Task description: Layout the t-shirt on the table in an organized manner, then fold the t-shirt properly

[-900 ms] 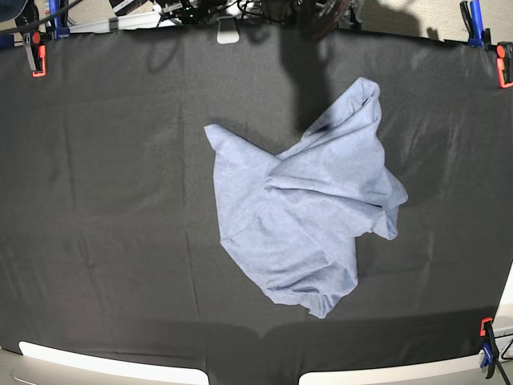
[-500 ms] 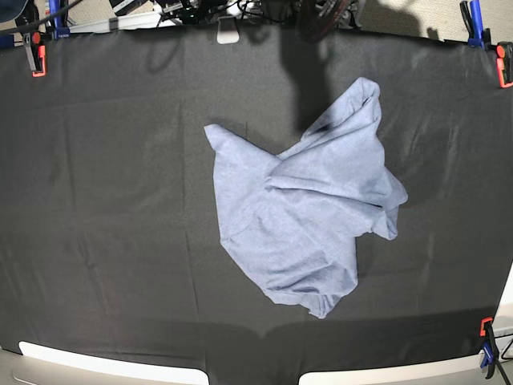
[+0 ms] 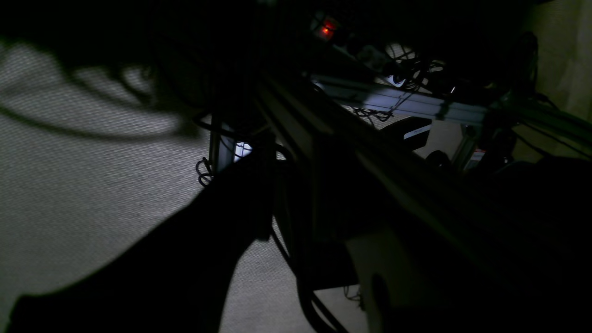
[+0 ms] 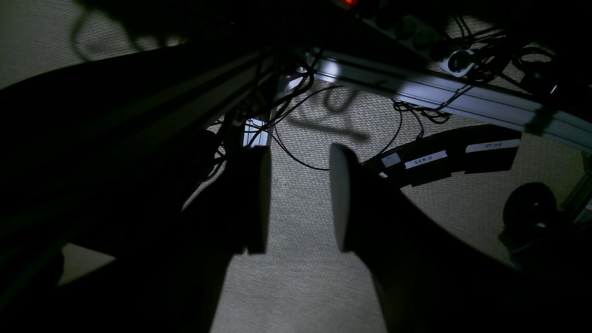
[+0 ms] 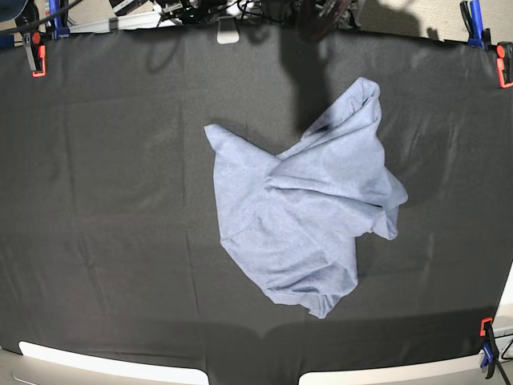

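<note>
On my right wrist feed the right gripper hangs over carpet, jaws well apart, holding nothing. The left gripper's jaws are lost in shadow; can't tell. The t-shirt lies crumpled mid-table, nearer its right edge.

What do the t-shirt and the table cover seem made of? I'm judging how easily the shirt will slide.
The t-shirt looks like soft heathered cotton knit: matte, speckled, loosely creased. The table cover looks like thin matte black woven cloth with faint fold lines.
</note>
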{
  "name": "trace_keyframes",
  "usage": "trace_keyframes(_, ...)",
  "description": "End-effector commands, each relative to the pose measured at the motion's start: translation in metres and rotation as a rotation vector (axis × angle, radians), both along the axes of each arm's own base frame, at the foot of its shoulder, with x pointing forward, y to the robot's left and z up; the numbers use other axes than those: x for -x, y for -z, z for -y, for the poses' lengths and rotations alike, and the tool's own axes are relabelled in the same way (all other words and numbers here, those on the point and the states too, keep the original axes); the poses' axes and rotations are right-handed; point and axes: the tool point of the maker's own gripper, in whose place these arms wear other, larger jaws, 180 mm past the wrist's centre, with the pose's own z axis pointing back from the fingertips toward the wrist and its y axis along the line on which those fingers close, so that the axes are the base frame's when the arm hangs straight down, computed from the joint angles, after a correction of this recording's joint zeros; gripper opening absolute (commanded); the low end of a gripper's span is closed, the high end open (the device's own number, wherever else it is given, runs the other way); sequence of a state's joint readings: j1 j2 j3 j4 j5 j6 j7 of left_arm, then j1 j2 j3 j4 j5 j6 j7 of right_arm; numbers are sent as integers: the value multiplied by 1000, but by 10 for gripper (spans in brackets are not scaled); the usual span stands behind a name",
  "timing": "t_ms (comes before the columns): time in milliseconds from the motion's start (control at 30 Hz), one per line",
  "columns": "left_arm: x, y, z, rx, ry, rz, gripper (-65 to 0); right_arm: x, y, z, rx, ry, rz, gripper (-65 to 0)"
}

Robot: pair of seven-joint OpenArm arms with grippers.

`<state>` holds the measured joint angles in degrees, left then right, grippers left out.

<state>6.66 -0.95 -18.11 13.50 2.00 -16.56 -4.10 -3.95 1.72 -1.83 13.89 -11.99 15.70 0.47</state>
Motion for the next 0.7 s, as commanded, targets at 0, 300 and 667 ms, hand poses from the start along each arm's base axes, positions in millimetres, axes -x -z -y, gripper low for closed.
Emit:
trace_keyframes(0,0,-1,2,9,-2,8,-524,-4,-1,-2,-16,5,14,-435)
trace_keyframes(300,9,-3,-2,-5,-22,36,-524,-4,-1,-2,-16,4,13,-435)
trace_keyframes(667,29,-20,-32,-89,-17,121,-525,16,-11,6,-20,123,-17,-435)
